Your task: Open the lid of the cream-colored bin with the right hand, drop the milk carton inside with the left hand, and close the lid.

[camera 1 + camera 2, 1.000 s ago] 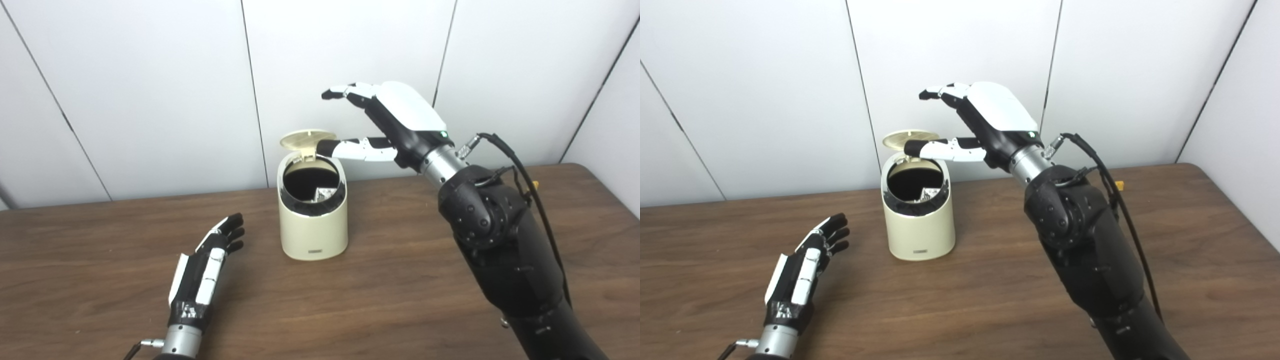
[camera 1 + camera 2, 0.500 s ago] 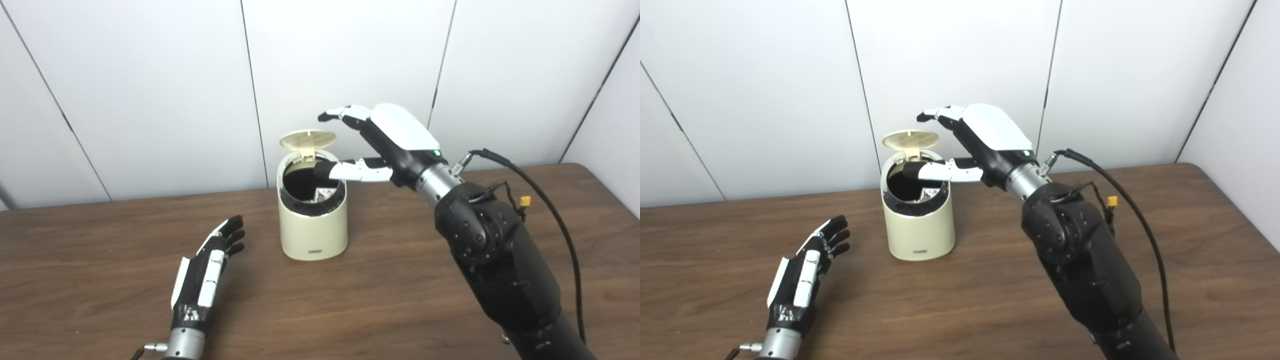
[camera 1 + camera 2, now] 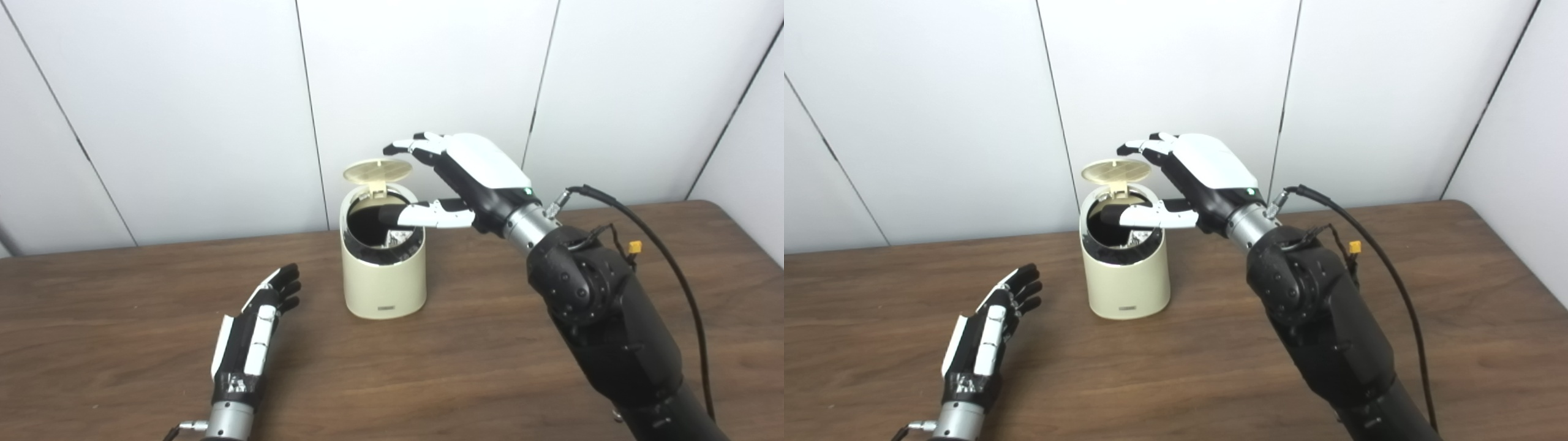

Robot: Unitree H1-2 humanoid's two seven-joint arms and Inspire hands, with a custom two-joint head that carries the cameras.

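The bench (image 3: 465,380) is brown wood, and the bin (image 3: 384,278) standing on it serves as the landmark here.

Nearest the camera, to the near left of the bin and well apart from it, the left robot hand (image 3: 251,334) lies low over the bench with its fingers stretched out and slightly spread, holding nothing. Its fingertips (image 3: 288,285) point toward the bin's left side without reaching it.

The bin is cream-colored, upright, with a dark rim around its open mouth. Inside, against the right of the opening, a pale printed corner of the carton (image 3: 398,240) shows; the rest of it is hidden in the dark interior.

From the right of the bin the black right arm (image 3: 606,318) rises off the near edge. The right robot hand (image 3: 471,180) hangs above and just right of the bin, spread and holding nothing. Its thumb (image 3: 422,215) reaches across the bin's mouth, and its fingers (image 3: 413,146) extend just above and right of the lid.

The lid (image 3: 377,169) stands raised at the far edge of the bin, hinged at the back, its round face nearly level.

Behind the bin runs a white panelled wall (image 3: 184,110).
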